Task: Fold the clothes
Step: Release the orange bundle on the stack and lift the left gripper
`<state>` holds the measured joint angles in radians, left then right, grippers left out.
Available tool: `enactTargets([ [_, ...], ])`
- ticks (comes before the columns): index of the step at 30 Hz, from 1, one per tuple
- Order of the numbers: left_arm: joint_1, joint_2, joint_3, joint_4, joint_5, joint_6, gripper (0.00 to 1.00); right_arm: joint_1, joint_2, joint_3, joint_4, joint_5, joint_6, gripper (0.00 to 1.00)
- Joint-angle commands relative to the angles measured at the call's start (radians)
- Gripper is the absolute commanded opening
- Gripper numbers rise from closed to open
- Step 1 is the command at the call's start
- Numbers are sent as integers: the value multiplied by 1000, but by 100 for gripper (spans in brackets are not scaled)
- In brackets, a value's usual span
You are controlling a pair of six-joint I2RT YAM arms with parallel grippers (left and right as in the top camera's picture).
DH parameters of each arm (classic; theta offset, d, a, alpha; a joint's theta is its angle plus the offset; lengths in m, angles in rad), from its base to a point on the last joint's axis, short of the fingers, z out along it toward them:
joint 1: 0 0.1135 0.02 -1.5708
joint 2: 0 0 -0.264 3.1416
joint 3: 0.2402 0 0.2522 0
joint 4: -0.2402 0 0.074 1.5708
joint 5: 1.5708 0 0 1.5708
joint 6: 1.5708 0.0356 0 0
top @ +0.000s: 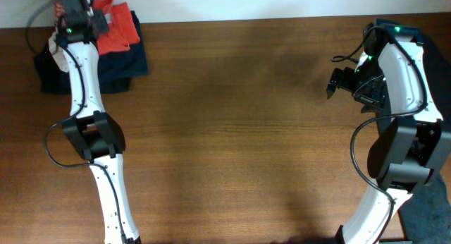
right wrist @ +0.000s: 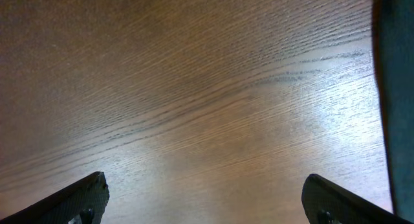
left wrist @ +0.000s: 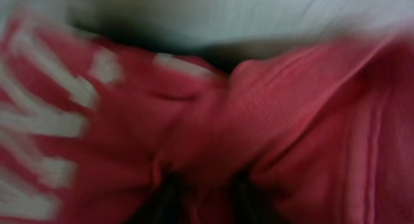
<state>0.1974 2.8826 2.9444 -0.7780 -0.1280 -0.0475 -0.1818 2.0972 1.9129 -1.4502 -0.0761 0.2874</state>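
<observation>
The left arm reaches long from the near left edge of the bench (top: 232, 131) to its far left corner, bent at a dark elbow partway along, its white forearm running away toward the wall. Its end effector (top: 95, 20) sits at the top of a pile of clothing there. The right arm is folded up on the right side, upper links stacked close together, with its end effector (top: 337, 82) pointing down above bare wood, well apart from the pile.

The orange-red T-shirt (top: 116, 29) lies bunched at the far left corner on top of a dark garment (top: 130, 61) that spreads out beneath it. In the left wrist view the T-shirt (left wrist: 259, 120) fills nearly the whole picture, creased and gathered, with white printed marks on its left part; the picture is too blurred for any of the print to be read.

Two dark shapes at the bottom edge of that view have red cloth bunched around them, but the blur is such that I cannot tell whether the left end effector is apart, together or clamped on the shirt. The right end effector (right wrist: 204, 198) is spread wide, its fingers (right wrist: 84, 197) at either bottom corner, with only wood grain between them, holding nothing
</observation>
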Motion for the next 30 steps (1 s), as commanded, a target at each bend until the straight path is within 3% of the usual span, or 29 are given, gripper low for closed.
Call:
enactTargets([
  [1, 26, 64, -2, -95, 0, 6, 36, -2, -14, 15, 0, -2, 5, 99],
  [6, 27, -9, 198, -34, 0, 6, 51, -2, -14, 15, 0, -2, 5, 99],
  [10, 28, -55, 195, 11, 0, 6, 58, -2, -14, 15, 0, -2, 5, 99],
  [11, 28, -55, 181, -13, 0, 6, 64, -2, -14, 15, 0, -2, 5, 99],
  [12, 28, -55, 171, -47, 1, 6, 85, -2, -14, 15, 0, -2, 5, 99],
  [14, 28, -55, 167, -152, 48, 6, 86, -2, -14, 15, 0, -2, 5, 99],
  [16, 28, -45, 156, -216, 71, 6, 80, -2, -14, 15, 0, -2, 5, 99],
  [18, 28, -9, 114, -250, 72, 6, 86, -2, -14, 15, 0, -2, 5, 99],
  [22, 27, 23, 69, -332, 84, 6, 86, -2, -14, 15, 0, -2, 5, 99],
  [24, 26, -10, 105, -352, 84, 6, 87, -2, -14, 15, 0, -2, 5, 99],
  [26, 26, -66, 163, -381, 84, 6, 99, -2, -14, 15, 0, -2, 5, 99],
  [30, 25, -256, 195, -455, 100, 6, 99, -2, -14, 15, 0, -2, 5, 99],
])
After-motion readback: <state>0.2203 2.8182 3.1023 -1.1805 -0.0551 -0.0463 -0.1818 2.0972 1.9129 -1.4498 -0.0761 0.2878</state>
